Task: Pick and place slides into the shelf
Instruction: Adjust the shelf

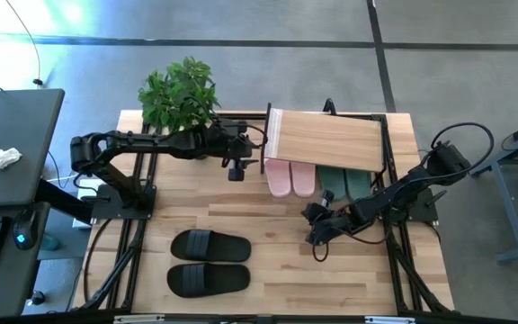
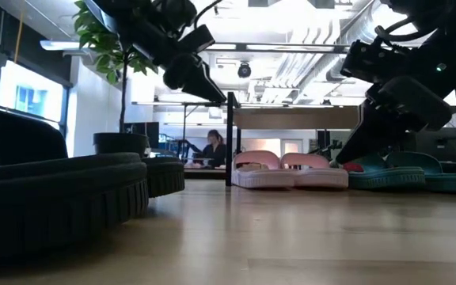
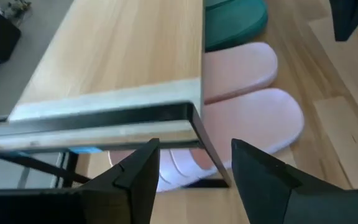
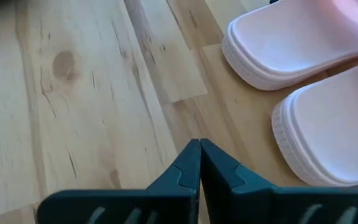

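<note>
1. Left gripper (image 1: 236, 169) hovers just left of the shelf (image 1: 331, 137), fingers spread, holding nothing.
2. Black slides (image 1: 209, 261) lie well in front of the shelf, long axes across the table; pink pair (image 1: 290, 177) and green pair (image 1: 346, 182) sit tucked under it.
3. Right gripper (image 1: 316, 232), pinched shut and empty, waits in front of the shelf, nearer the pink and green pairs than the black pair.

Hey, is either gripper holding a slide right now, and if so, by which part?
No. The left gripper is open and empty by the shelf; the right gripper is shut on nothing.
</note>
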### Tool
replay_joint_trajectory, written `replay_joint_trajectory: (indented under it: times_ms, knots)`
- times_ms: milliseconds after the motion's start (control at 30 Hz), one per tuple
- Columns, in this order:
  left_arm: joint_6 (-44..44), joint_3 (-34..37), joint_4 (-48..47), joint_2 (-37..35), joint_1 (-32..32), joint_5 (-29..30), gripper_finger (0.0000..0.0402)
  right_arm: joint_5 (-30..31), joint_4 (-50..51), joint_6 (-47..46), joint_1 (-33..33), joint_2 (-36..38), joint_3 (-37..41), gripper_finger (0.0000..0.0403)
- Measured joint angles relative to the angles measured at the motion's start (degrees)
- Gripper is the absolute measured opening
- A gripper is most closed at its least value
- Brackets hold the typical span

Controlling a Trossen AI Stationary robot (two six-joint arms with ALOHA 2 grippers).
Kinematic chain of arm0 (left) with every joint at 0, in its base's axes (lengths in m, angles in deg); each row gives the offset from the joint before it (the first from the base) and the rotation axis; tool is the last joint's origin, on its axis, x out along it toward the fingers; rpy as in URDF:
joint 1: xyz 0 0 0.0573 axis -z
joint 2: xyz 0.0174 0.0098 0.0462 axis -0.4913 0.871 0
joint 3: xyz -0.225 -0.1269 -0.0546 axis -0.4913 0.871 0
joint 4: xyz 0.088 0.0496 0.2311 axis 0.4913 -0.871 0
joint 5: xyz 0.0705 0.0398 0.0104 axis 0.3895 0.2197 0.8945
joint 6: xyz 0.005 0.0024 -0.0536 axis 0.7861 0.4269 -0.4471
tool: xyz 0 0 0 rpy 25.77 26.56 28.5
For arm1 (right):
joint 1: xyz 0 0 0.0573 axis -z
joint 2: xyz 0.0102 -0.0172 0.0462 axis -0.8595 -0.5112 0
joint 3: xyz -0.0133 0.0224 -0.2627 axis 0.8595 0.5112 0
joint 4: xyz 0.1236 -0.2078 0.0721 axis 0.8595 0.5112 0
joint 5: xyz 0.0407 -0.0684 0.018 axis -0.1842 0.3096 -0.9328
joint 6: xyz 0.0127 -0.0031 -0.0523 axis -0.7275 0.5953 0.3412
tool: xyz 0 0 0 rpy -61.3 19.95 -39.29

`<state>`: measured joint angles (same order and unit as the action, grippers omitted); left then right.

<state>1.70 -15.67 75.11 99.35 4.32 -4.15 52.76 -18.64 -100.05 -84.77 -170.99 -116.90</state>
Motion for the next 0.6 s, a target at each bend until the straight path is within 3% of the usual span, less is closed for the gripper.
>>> replay_joint_trajectory:
  times_ms: [600]
  knots:
    - [-6.54, -0.05, 5.16, 2.91, -0.02, -3.15, 0.0179, 0.03, -0.02, -1.38, -0.02, 0.0, 0.0, 0.0]
